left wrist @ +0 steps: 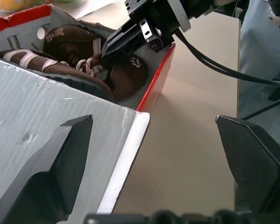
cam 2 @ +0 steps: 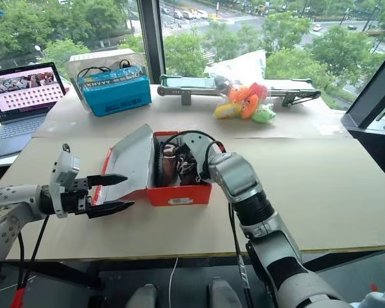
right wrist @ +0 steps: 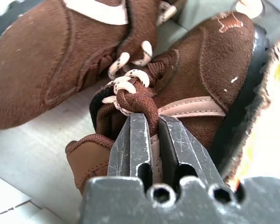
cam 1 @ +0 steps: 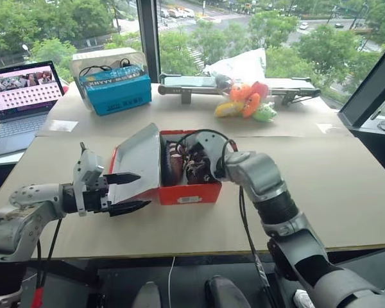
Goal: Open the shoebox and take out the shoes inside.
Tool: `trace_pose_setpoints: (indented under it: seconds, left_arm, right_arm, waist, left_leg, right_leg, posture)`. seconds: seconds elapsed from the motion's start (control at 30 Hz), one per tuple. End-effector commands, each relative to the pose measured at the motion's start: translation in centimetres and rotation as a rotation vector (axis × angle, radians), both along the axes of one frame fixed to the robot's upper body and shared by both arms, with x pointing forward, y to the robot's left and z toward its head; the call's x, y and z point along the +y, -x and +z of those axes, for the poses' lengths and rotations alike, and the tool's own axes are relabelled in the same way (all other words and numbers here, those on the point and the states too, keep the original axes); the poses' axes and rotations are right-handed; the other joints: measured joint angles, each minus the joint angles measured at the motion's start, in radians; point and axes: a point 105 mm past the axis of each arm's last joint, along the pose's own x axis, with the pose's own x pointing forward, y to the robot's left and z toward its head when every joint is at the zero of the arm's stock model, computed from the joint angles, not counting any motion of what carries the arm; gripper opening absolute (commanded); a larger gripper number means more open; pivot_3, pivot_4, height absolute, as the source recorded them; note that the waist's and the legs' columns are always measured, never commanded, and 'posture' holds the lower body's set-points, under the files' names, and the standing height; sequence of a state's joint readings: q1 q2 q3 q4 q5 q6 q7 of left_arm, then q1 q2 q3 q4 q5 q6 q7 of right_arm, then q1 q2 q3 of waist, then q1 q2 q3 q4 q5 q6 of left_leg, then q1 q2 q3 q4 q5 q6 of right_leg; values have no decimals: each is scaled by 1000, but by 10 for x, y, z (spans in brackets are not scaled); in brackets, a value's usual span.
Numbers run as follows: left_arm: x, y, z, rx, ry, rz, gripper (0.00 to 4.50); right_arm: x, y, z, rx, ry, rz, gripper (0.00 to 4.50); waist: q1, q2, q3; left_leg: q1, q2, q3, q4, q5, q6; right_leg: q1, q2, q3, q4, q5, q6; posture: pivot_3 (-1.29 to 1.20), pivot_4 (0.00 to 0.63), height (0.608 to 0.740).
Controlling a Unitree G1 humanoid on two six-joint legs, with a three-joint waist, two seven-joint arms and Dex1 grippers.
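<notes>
One red shoebox [cam 1: 189, 192] sits open mid-table, two brown shoes [right wrist: 60, 60] inside. Right gripper [right wrist: 151, 135] is clamped on one shoe's tongue; left gripper [cam 1: 129, 192] hangs spread wide beside the lid [cam 1: 138, 160].

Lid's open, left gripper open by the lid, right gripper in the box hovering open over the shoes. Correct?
Not quite. The right gripper isn't hovering open: the right wrist view shows its fingers shut on the tongue and laces of one of the shoes. The rest stands: the shoebox has its lid open and the left gripper is open beside it.
</notes>
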State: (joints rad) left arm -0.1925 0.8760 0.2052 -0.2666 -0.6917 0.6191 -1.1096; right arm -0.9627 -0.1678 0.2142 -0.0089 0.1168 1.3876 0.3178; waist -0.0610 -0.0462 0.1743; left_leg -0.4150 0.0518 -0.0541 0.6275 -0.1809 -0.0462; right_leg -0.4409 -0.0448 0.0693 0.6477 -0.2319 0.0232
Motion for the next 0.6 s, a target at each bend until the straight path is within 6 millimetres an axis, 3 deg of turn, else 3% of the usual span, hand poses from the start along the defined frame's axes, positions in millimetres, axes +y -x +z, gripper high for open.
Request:
trace_pose_setpoints:
  seconds: [0.03,0.13,0.2,0.4,0.53,0.6]
  left_arm:
    - [-5,-1,8,-29,-8,-24,4500]
    - [-6,-3,9,-30,-11,-31,4500]
    - [-6,-4,10,-32,-14,-36,4500]
    - [-6,-7,11,-34,-21,-46,4500]
    - [-6,-8,12,-34,-24,-49,4500]
    - [-6,-9,12,-37,-28,-52,4500]
  right_arm:
    - [-7,5,53,-100,-86,-11,25]
    - [-12,11,76,-137,-108,-3,25]
    - [-15,15,86,-157,-108,-1,25]
    - [-20,20,110,-205,-149,6,25]
    - [-19,23,121,-219,-192,30,25]
    - [-16,24,118,-190,-237,52,25]
  waist:
    - [3,5,4]
    - [5,6,5]
    - [6,7,6]
    - [0,8,8]
    - [-2,10,9]
    - [-4,10,9]
  left_leg:
    - [-4,0,0,-1,0,0]
    - [-17,0,-1,-2,0,0]
    - [-18,0,-1,-2,0,1]
    - [-22,0,0,-2,-1,2]
    - [-21,0,0,-1,-1,2]
    - [-21,0,0,0,-1,3]
  right_leg:
    - [-4,0,0,0,3,5]
    - [-18,2,0,3,4,5]
    - [-19,1,0,2,7,-1]
    - [-20,1,-1,0,7,0]
    - [-20,1,-1,1,4,4]
    - [-20,1,-1,1,3,6]
  posture:
    - [0,150,701]
    - [0,150,701]
    - [0,150,701]
    - [0,150,701]
    - [0,150,701]
    - [0,150,701]
